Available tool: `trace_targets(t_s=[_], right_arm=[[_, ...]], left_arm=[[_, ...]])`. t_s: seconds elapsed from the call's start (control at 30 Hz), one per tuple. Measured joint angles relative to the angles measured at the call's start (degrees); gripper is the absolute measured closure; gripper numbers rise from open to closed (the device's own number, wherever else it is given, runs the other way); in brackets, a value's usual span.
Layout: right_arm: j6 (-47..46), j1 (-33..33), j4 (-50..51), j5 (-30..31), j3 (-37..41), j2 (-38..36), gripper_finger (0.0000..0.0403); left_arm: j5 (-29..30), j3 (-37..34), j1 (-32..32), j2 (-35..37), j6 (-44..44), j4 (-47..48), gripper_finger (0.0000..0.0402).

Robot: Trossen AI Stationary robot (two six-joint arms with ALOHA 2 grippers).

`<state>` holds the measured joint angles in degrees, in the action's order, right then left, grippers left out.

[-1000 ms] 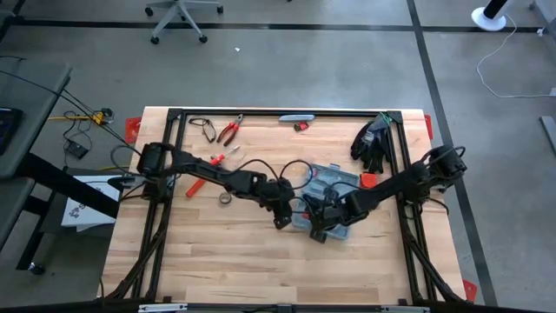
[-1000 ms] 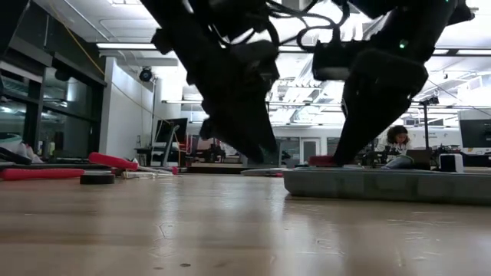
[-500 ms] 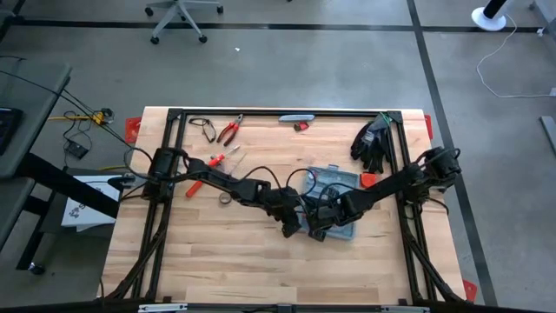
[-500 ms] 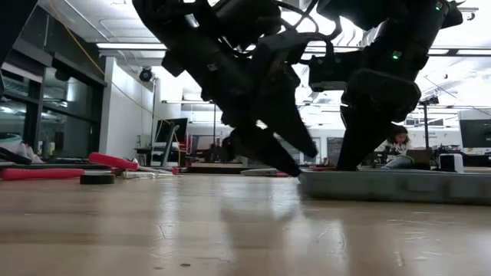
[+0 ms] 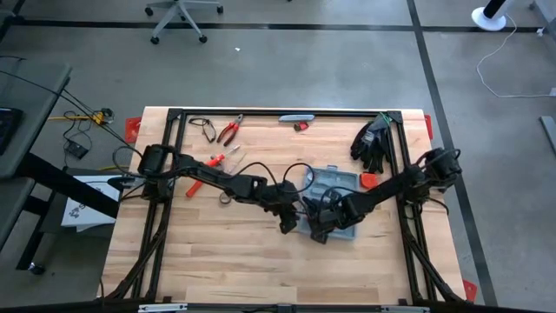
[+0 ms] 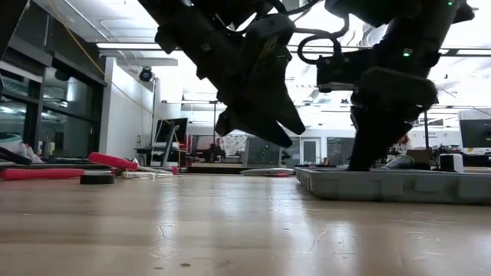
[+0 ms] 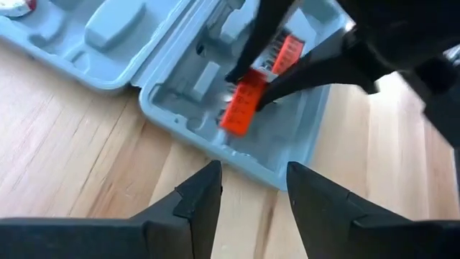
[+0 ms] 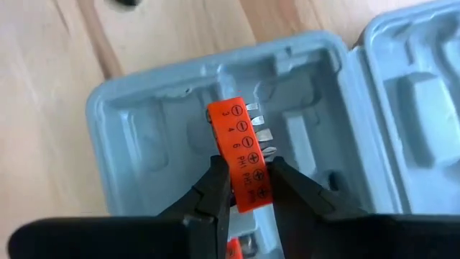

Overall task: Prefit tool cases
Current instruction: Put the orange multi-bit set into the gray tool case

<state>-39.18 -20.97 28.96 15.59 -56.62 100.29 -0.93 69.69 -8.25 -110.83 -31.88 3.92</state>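
Tool case: the grey-blue tool case (image 5: 334,200) lies open and flat on the desk (image 5: 226,261), at about 4 o'clock from the desk's middle, both moulded halves facing up.
Long axis: in the high view the opened case runs from roughly 1 o'clock to 7 o'clock, one half toward the far right, the other toward the near left.
Bit holder: an orange bit holder (image 8: 241,173) printed with screw symbols stands over a slot in the nearer half, metal bits pointing into the tray.
Right gripper: the right gripper (image 8: 248,180) reaches in from 3 o'clock over the case; its fingers (image 8: 215,183) are narrow, clamped on both sides of the orange bit holder.
Left gripper: the left gripper (image 7: 251,191) hangs above bare wood just beside the case's near-left edge; its fingers (image 7: 205,194) stand apart with nothing between them.
Edges: the case's left rim (image 7: 208,147) is near the left fingertips but not touching.
Open room: the broad near half of the desk is bare wood. At 10 to 11 o'clock lie red-handled pliers (image 5: 228,130), a red-handled tool (image 5: 196,185) and a roll of tape (image 5: 225,199). At 1 o'clock sit black gloves (image 5: 373,139), close beside the case's far-right corner.
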Motion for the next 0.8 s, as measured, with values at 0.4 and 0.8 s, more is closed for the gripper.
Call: trace_targets(t_s=[0.4,0.8], right_arm=[[-2.40,-2.43,-0.36,-0.61,0.00,0.00,0.0325],[1.66,-4.22,2.65,0.29,-3.43,0.93,0.0326]], left_arm=[[1.21,0.00,0.02,-0.13,1.58,-0.82,0.0259],[1.22,0.00,0.00,-0.15,1.53,-0.75,0.0259]])
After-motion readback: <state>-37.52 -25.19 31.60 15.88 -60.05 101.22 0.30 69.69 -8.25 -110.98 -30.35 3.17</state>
